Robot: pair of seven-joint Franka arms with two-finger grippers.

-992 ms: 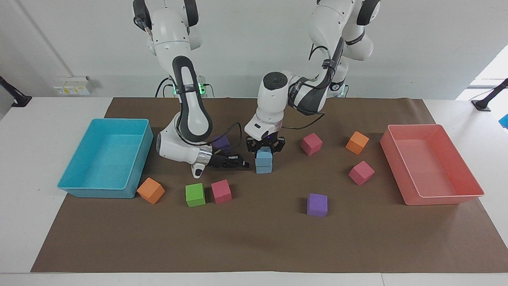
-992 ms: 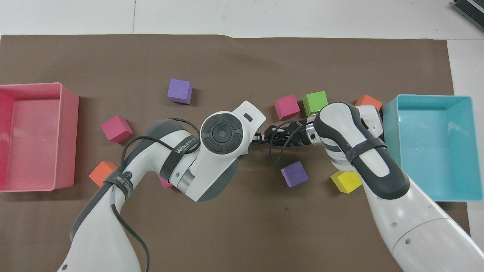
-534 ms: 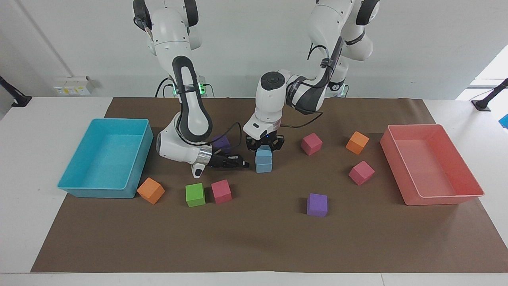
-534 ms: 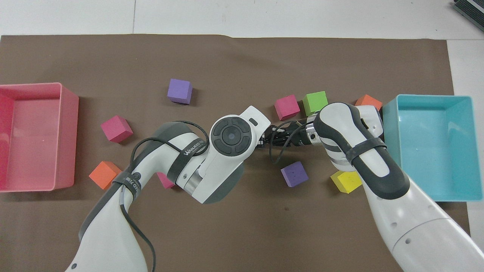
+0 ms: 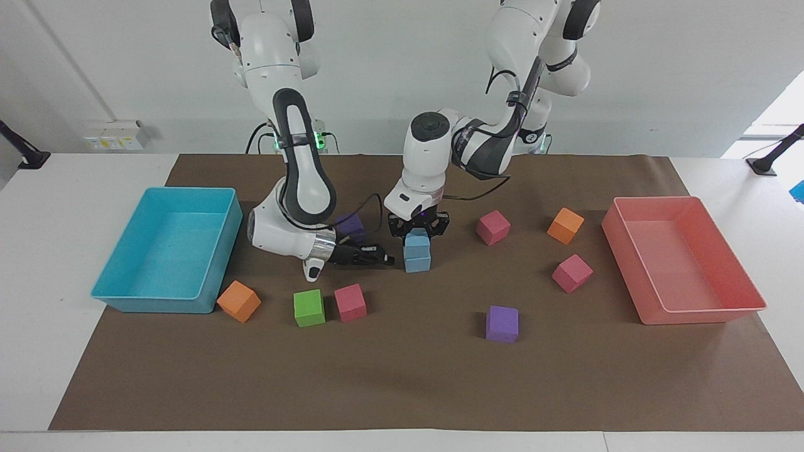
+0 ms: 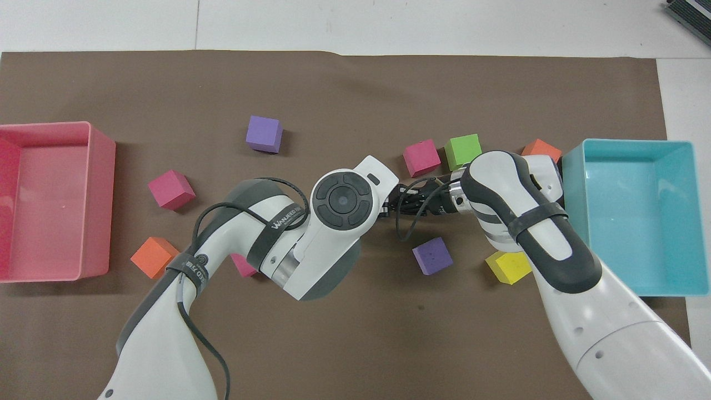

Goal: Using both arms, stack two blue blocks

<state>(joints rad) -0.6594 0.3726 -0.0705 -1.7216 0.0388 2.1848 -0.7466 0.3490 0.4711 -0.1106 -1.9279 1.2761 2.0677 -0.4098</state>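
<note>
Bright, even light fills both views; the cubes cast faint, soft shadows on the brown mat (image 5: 402, 376), and everything stays sharp.

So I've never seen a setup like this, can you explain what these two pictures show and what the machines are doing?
Two white robot arms work at a table covered in brown paper. One picture faces them from across the table; the other looks down from above their own end. The left end effector is shut on the upper blue block, which sits on the lower blue block. The right end effector, shut and empty, lies low beside that stack. Scattered around are pink, orange, green, purple and yellow cubes. A turquoise tray stands at the right arm's end and a pink tray at the left arm's end.
</note>
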